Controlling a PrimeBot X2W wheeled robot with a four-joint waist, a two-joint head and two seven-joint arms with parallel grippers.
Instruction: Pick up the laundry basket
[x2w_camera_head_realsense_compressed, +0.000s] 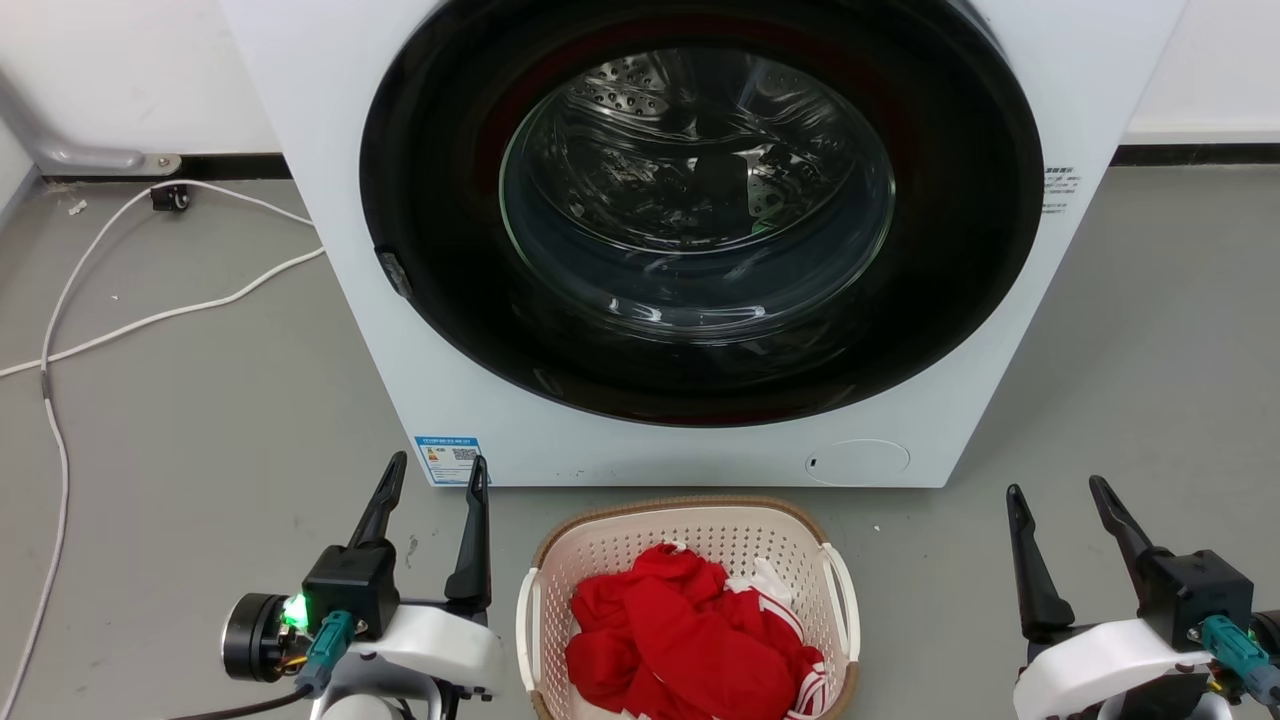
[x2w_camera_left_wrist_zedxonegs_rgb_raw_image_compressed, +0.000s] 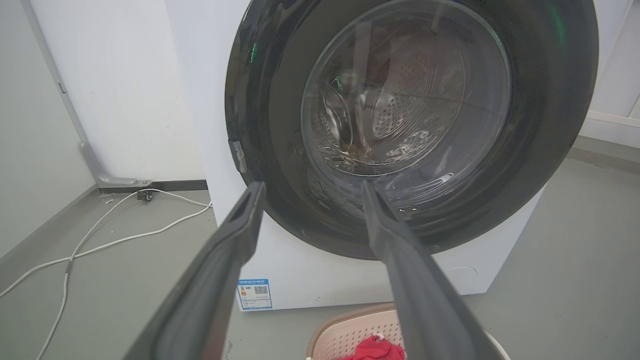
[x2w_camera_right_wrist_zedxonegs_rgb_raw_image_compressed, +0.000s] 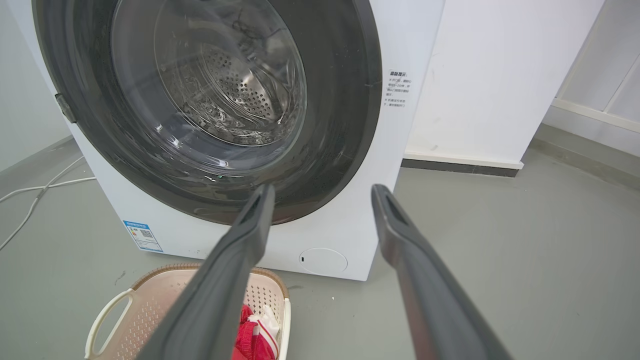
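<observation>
the laundry basket (x2w_camera_head_realsense_compressed: 600, 548) sits on the grey floor (x2w_camera_head_realsense_compressed: 200, 420) just in front of the front-loading washing machine (x2w_camera_head_realsense_compressed: 330, 200), between the two arms, with a red garment (x2w_camera_head_realsense_compressed: 680, 630) heaped inside it. the left tool (x2w_camera_head_realsense_compressed: 440, 462) hangs near the basket's left handle, fingers spread wide and holding nothing. the right tool (x2w_camera_head_realsense_compressed: 1057, 487) is farther off on the basket's right side, likewise spread wide and empty.

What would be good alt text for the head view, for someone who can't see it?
A small cream laundry basket holding red clothes sits on the grey floor before a white front-loading washer. The robot's left gripper and right gripper hover open on either side of the basket, touching nothing.
</observation>
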